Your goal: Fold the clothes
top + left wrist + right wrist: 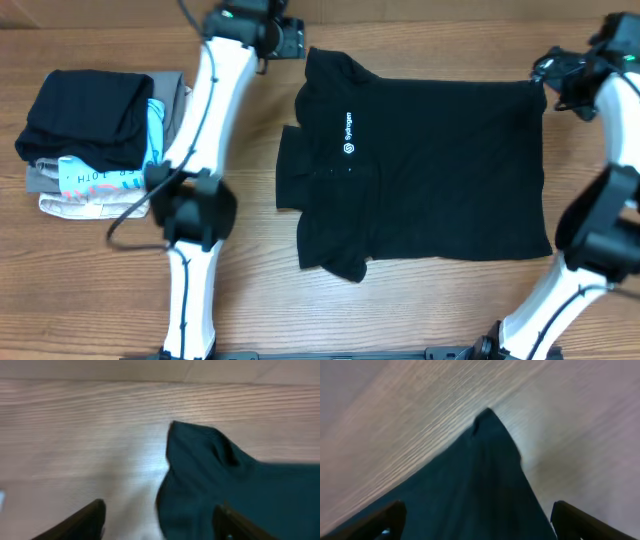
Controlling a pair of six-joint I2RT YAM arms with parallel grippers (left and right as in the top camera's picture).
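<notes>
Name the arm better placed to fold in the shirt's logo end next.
Left, probably: the left tool, open, hovers by the black T-shirt's logo-end corner; the right tool, also open, is at the hem-end corner.

Left arm (213,100) stretched forward, elbow low; left end effector (292,42) turned inward, fingers (90,519) wide apart. Right arm (618,115) folded at elbow; right end effector (548,82) turned inward, fingers (572,521) wide apart.

Soft matt cloth T-shirt (450,170), wood-grain table (420,310)

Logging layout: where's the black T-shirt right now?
Overhead view: the black T-shirt lies flat, centre-right on the table, to the right of the folded garment stack.
</notes>
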